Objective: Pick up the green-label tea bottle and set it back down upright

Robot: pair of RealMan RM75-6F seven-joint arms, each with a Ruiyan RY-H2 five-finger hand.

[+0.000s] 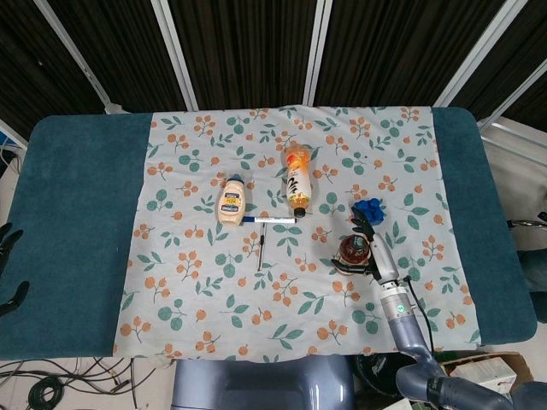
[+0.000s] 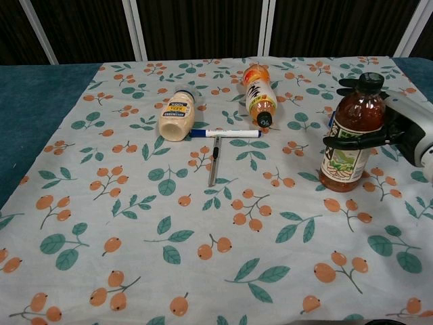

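The green-label tea bottle (image 2: 350,139) stands upright on the flowered cloth (image 2: 203,223), at about four o'clock from the cloth's middle, with the right hand (image 2: 399,132) beside it, dark fingers (image 2: 345,141) spread open around its body. A blue block (image 1: 369,207) lies just behind it at twelve o'clock. Toward eleven o'clock an orange bottle (image 2: 259,95) lies on its side; at ten o'clock lie a squat jar (image 2: 177,115), a marker (image 2: 225,133) and a thin pen (image 2: 214,161). The left hand (image 1: 8,265) hangs off the table's nine o'clock edge, fingers apart, holding nothing.
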